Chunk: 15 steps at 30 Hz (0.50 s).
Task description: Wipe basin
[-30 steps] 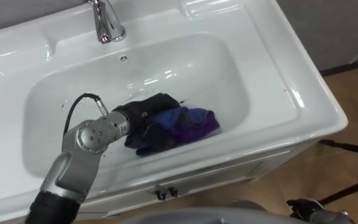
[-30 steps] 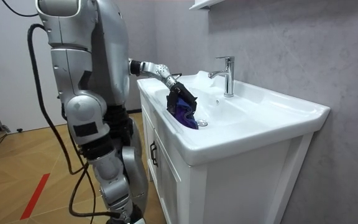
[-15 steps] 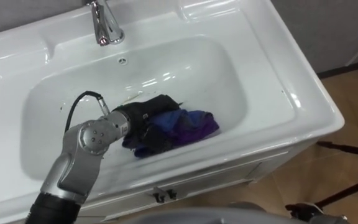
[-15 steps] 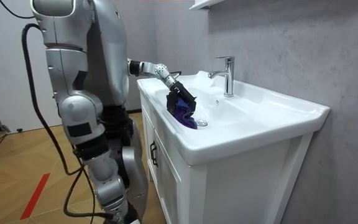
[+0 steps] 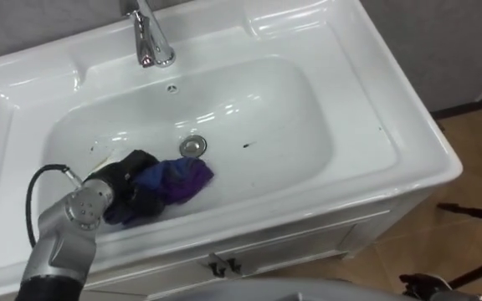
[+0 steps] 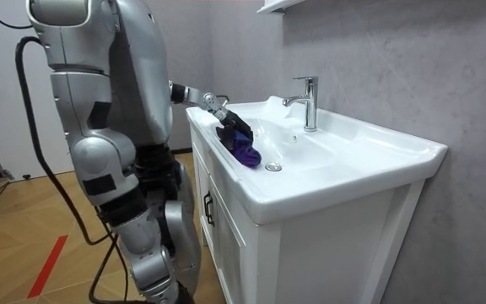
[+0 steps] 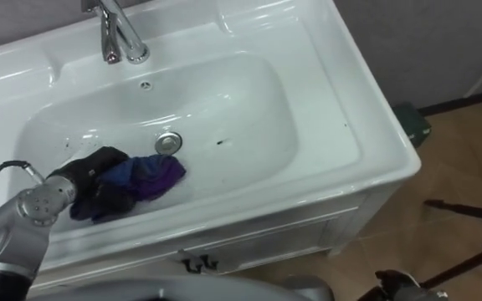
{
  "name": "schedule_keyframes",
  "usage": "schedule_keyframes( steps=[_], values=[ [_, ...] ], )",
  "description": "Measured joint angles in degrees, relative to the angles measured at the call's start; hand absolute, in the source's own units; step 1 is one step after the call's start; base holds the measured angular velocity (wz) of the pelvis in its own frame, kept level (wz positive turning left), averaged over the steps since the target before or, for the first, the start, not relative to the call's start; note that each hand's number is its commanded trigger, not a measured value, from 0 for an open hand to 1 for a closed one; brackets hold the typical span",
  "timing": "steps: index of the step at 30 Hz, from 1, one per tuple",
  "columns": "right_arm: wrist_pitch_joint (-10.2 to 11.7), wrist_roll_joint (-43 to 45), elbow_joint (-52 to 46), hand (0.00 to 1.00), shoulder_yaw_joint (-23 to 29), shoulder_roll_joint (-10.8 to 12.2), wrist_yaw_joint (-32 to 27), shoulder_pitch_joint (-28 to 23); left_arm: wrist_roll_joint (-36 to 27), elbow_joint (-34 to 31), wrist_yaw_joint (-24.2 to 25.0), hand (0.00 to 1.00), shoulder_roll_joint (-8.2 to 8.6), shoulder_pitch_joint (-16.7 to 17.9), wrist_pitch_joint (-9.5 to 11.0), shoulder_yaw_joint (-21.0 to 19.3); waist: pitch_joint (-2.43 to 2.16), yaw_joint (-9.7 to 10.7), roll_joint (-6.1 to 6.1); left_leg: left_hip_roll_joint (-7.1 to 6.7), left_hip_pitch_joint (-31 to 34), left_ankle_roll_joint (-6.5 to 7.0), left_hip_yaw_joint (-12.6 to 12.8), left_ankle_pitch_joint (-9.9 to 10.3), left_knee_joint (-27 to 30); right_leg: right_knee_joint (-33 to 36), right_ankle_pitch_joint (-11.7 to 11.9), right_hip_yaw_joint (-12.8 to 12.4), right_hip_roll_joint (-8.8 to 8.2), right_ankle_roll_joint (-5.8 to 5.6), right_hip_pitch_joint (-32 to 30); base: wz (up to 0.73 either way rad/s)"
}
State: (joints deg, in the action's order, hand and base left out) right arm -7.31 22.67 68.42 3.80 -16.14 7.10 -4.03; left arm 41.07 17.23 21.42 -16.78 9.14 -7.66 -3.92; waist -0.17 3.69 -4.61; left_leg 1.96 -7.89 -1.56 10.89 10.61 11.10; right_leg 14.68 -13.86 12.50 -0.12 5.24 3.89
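The white basin [image 5: 291, 109] lies below me, with a chrome faucet [image 5: 151, 42] at its back rim and a round metal drain [image 5: 192, 146] in its floor. My left hand [image 5: 128, 174], dark, moves across the basin floor at the left, its fingers shut on a bunched purple cloth [image 5: 178, 180] that lies just left of the drain. A small dark speck [image 5: 246, 146] sits on the basin floor right of the drain. In the room view I stand at the cabinet's side, my left hand [image 6: 229, 131] reaching over the rim with the cloth [image 6: 247, 154].
The basin tops a white cabinet with small metal door handles [image 5: 222, 266] on its front. A grey wall rises behind the faucet. Wooden floor lies to the right, where a black stand leg [image 5: 475, 213] crosses it.
My left hand has dragged the purple cloth leftward across the basin floor, uncovering the drain. In the room view my torso has shifted away from the cabinet.
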Motion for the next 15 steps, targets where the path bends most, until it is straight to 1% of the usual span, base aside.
schedule_keyframes(
  steps=[1,2,3,4,5,7,8,9,10,12,13,14,15],
  values=[
    [-0.15,0.65,-0.11,0.0,-0.05,-0.01,0.01,-0.14,0.0,0.43,-0.83,1.0,-0.04,0.23,0.01,-0.39,-0.08,-0.35,0.0,0.07,-0.26,0.0,0.02,0.0,-0.17,0.03,0.02,-0.19,0.15,0.05,0.04,-0.27],
    [-0.33,2.4,-0.09,0.0,-0.09,0.09,0.11,-0.44,0.0,1.41,-2.73,1.0,-0.4,0.67,0.21,-0.56,-0.22,-0.95,0.14,0.28,-0.88,-0.02,0.01,0.01,-0.53,0.01,0.06,-0.15,0.39,0.2,0.35,-0.23],
    [-0.34,3.94,-0.03,0.0,-0.12,0.13,0.1,-0.75,0.0,2.57,-4.56,1.0,-0.57,0.75,0.52,-0.53,-0.4,-1.0,0.32,0.39,-1.25,-0.03,0.0,0.01,-0.5,-0.03,0.08,0.37,0.41,0.27,0.78,-0.15],
    [-0.35,4.68,-0.04,0.0,-0.08,0.09,0.05,-0.91,0.0,3.11,-5.38,1.0,-0.57,0.75,0.55,-0.48,-0.46,-0.99,0.39,0.42,-1.45,-0.03,0.0,0.01,-0.49,-0.04,0.03,0.41,0.43,0.35,0.98,-0.04],
    [-0.37,5.59,-0.09,0.0,0.24,0.06,-0.1,-1.06,0.0,4.22,-6.99,1.0,-0.57,0.78,0.64,-0.41,-0.65,-1.0,0.41,0.52,-1.61,-0.03,-0.01,0.02,-0.32,-0.02,-0.06,0.41,0.52,0.5,1.18,-0.06],
    [-0.44,6.93,-0.6,0.0,0.45,0.06,-0.12,-1.08,0.0,5.59,-9.42,1.0,-0.57,0.79,0.64,-0.4,-0.7,-1.0,0.42,0.7,-1.63,-0.04,-0.05,0.02,-0.21,-0.01,-0.03,0.38,0.66,0.74,1.18,-0.11],
    [-0.92,7.61,-1.32,0.0,0.9,0.08,-0.1,-1.13,0.67,6.29,-10.74,1.0,-0.57,0.79,0.64,-0.41,-0.7,-1.03,0.43,0.81,-1.68,-0.04,-0.14,0.02,-0.18,0.01,-0.11,0.4,0.73,0.99,1.07,-0.14],
    [-1.56,8.86,-1.89,0.0,1.22,0.06,-0.11,-1.16,3.08,6.71,-11.94,1.0,-0.57,0.8,0.64,-0.35,-0.74,-1.01,0.47,0.92,-1.68,-0.05,-0.2,0.02,0.0,0.07,-0.23,0.45,0.79,1.19,0.98,-0.14],
    [-1.65,9.4,-1.93,0.0,1.58,0.06,-0.11,-1.13,4.6,6.86,-12.43,1.0,-0.57,0.84,0.63,-0.35,-0.75,-1.01,0.49,1.0,-1.68,-0.05,-0.19,0.02,0.28,0.06,-0.19,0.48,0.85,1.27,0.99,-0.12],
    [-2.77,10.38,-2.11,0.0,3.17,0.07,-0.08,-1.13,10.83,6.93,-15.35,1.0,-0.58,1.81,0.49,0.05,-0.82,-0.46,0.5,1.37,-1.59,-0.41,-0.72,0.24,0.63,0.03,-0.2,1.17,1.05,1.66,0.82,-0.06],
    [-2.99,10.58,-2.11,0.0,3.68,0.05,-0.08,-1.17,12.03,6.93,-16.15,1.0,-0.59,2.0,0.28,0.49,-0.84,-0.3,0.47,1.4,-1.51,-0.41,-0.94,0.23,0.69,0.06,-0.26,1.42,1.02,1.75,0.79,0.0],
    [-3.88,10.77,-2.11,0.0,4.43,0.06,-0.1,-1.19,14.38,6.93,-17.42,1.0,-0.6,2.16,-0.31,1.52,-0.85,0.05,0.47,1.41,-1.29,-0.53,-1.55,0.15,0.69,0.12,-0.35,1.86,0.99,1.89,0.62,0.04],
    [-4.69,11.03,-2.11,0.0,4.67,0.04,-0.11,-1.17,16.41,6.93,-18.65,1.0,-0.6,2.38,-1.14,2.46,-1.0,0.37,0.39,1.45,-0.96,-0.74,-1.71,0.0,0.63,0.34,-0.39,1.93,1.01,2.05,0.12,0.03]
  ],
)
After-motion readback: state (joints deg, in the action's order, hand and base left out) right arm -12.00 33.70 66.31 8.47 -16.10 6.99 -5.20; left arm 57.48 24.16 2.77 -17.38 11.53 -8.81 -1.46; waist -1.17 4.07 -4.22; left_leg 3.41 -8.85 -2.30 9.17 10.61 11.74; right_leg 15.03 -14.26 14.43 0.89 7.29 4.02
